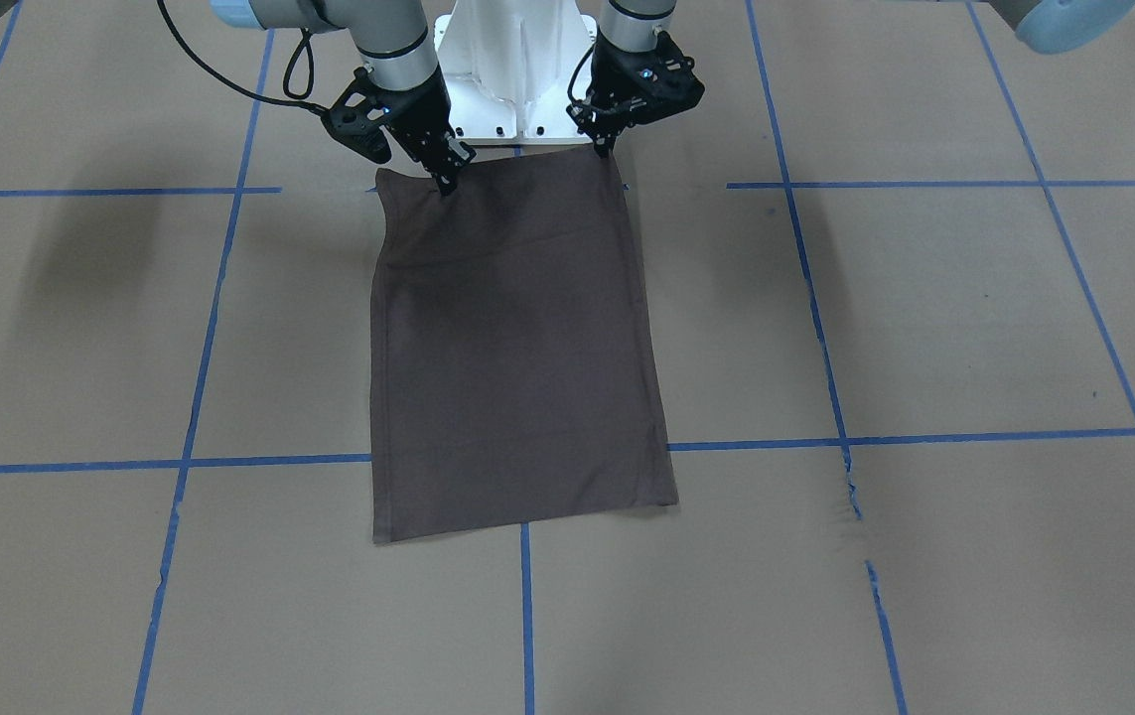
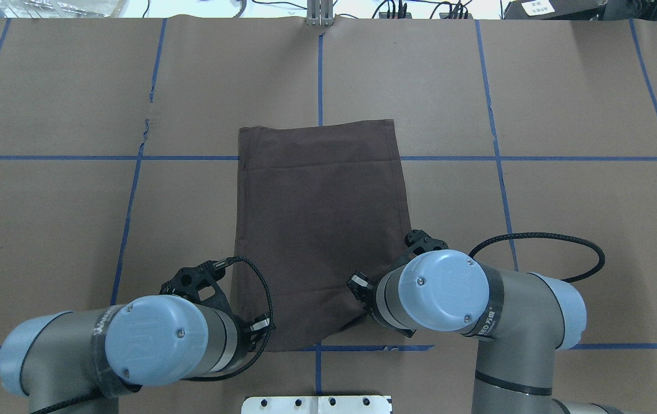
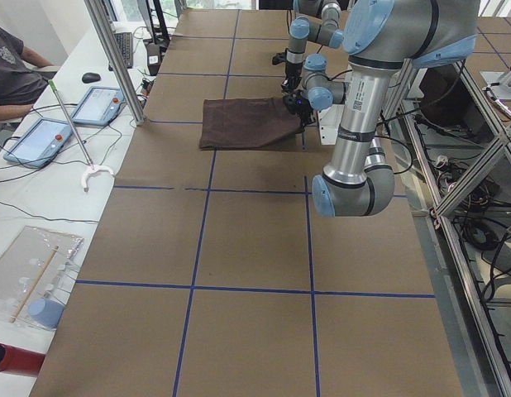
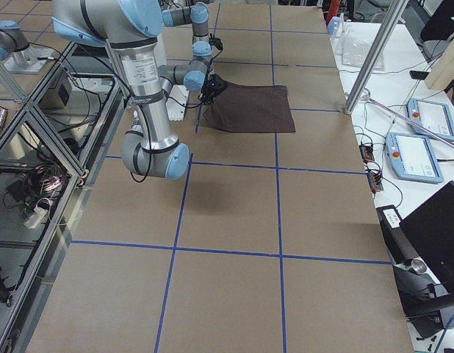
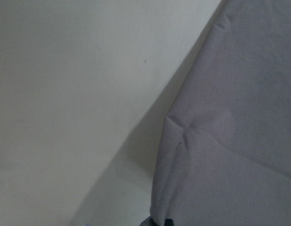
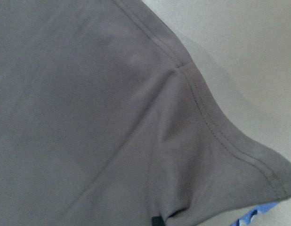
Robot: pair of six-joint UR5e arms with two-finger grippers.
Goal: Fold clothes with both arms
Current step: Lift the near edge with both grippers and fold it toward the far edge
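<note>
T-shirt: A dark brown-grey T-shirt [image 1: 517, 348] of thin soft fabric is seen as a long flat rectangle. Sleeves and collar are not shown.
Place: It is laid in the middle of the brown paper-covered table [image 1: 924, 318] with blue tape lines. Its near short edge is just in front of the white pedestal base [image 1: 517, 60].
Long axis: It is directed straight away from the robot. The far short edge is well apart from both tools.
Right gripper: The black two-finger right gripper [image 1: 448, 184] is placed on the near edge, a little inward of the corner. It appears clenched on the cloth, which is puckered there.
Left gripper: The black two-finger left gripper [image 1: 606, 149] is placed at the other near corner and appears likewise clenched on the cloth.
Coming move: It is judged that the near edge must be carried along the long axis to the far edge. Neither arm is nearer, so equal travel is needed.
</note>
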